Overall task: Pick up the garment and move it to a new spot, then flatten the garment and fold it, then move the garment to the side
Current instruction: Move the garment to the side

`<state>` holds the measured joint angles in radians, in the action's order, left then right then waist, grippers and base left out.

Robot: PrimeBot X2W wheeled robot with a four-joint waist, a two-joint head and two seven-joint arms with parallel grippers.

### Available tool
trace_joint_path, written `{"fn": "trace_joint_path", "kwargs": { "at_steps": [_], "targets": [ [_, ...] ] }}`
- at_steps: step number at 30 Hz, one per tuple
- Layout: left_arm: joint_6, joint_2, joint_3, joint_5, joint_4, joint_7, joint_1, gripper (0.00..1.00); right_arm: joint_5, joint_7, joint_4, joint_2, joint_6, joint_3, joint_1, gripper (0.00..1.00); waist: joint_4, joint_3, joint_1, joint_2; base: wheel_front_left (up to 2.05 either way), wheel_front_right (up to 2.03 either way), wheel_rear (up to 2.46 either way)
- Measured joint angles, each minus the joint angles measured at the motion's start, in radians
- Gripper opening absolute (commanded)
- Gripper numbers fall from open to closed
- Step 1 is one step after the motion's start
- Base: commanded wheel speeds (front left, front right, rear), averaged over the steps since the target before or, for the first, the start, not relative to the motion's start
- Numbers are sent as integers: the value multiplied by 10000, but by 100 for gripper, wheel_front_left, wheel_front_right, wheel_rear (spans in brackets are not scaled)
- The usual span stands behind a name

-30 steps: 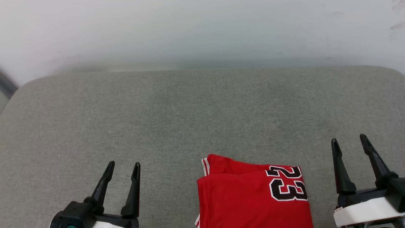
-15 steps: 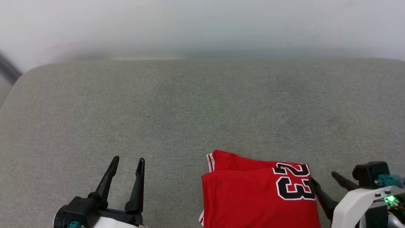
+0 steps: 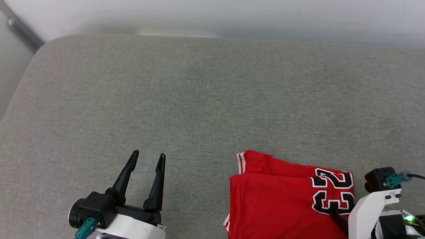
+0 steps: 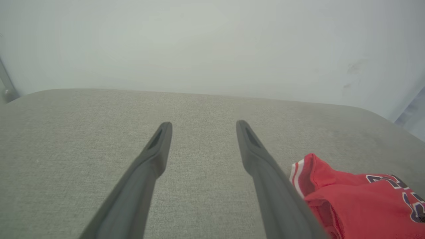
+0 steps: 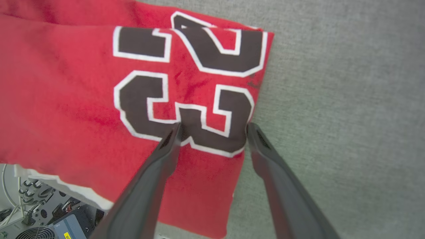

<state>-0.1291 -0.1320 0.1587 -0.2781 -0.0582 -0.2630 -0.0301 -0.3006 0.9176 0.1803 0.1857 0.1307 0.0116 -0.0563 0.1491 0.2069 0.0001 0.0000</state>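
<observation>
The garment (image 3: 275,196) lies folded on the grey cushion (image 3: 199,99), red with a black, white-outlined "23" at its right end and striped trim at its far left corner. My right gripper (image 5: 214,127) is open and points down at that numbered end (image 5: 186,83): one finger rests on the number, the other at the garment's right edge over the cushion. Its white wrist (image 3: 368,205) stands beside the garment. My left gripper (image 3: 148,155) is open and holds nothing, left of the garment (image 4: 352,199), over bare cushion (image 4: 199,159).
A white wall (image 3: 232,13) rises behind the cushion. A grey metal bar (image 3: 20,30) slants at the far left corner. The cushion's rounded left edge (image 3: 13,99) drops away. Robot base electronics (image 5: 40,215) show below the garment's near edge.
The head camera has tilted and turned. My right gripper swung from upright at the right side to pointing down onto the garment's numbered end. The left gripper stays open.
</observation>
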Motion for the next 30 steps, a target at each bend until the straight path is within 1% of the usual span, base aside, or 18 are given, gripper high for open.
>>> {"fn": "trace_joint_path", "kwargs": {
  "at_steps": [3, 7, 10, 11, 12, 14, 17, 21, 23, 26, 30],
  "targets": [
    [0, -2, 36, -58, 56, 0, 94, 100, 88, 29, -355, -146, 0, -23, 4, 100, 230, 177, 0, 0, 0, 0, 0],
    [0, 0, 132, -63, 130, 0, 176, 100, 232, -46, -686, -167, -2, -148, 93, 100, 455, 320, 0, 0, 0, 0, 0],
    [0, 4, 194, -65, 198, 0, 197, 100, 27, -339, -940, -90, -21, -270, 127, 100, 542, 322, -1, 0, 0, 0, 0],
    [0, 13, 219, -65, 221, 0, 197, 100, -94, -481, -1043, -73, -31, -290, 138, 58, 554, 292, -1, 0, 0, 0, 0],
    [0, 38, 221, -69, 238, 0, 195, 100, -77, -623, -1141, 52, -29, -418, 164, 0, 563, 250, -1, 0, 0, 0, 0],
    [0, 84, 196, -71, 255, 0, 167, 100, -21, -1018, -1331, 339, -12, -698, 250, 0, 560, 156, -1, 0, 0, 0, 0],
    [0, 127, 205, -71, 284, 0, 54, 100, -54, -1430, -1505, 571, 2, -1097, 375, 0, 483, 0, 0, 0, 0, 0, 0],
    [0, 178, 63, -196, 245, 0, -107, 100, 454, -2067, -1402, 1457, 4, -2059, 879, 0, 233, -232, 0, 0, 0, 0, 0],
    [0, 157, 38, -196, 180, 0, -164, 100, 681, -2232, -1229, 2100, 6, -2755, 1289, 0, 2, -324, 0, 0, 0, 0, 0],
    [0, 186, 113, -169, 36, 0, -235, 100, 930, -2297, -961, 3233, 4, -3804, 2041, 0, -441, -422, -1, 0, 0, 0, 0],
    [0, 510, -228, 209, -194, 0, -227, 100, 941, -2228, -671, 4759, 8, -5196, 3455, 0, -1201, -417, 0, 0, 0, 0, 0]
  ]
}}
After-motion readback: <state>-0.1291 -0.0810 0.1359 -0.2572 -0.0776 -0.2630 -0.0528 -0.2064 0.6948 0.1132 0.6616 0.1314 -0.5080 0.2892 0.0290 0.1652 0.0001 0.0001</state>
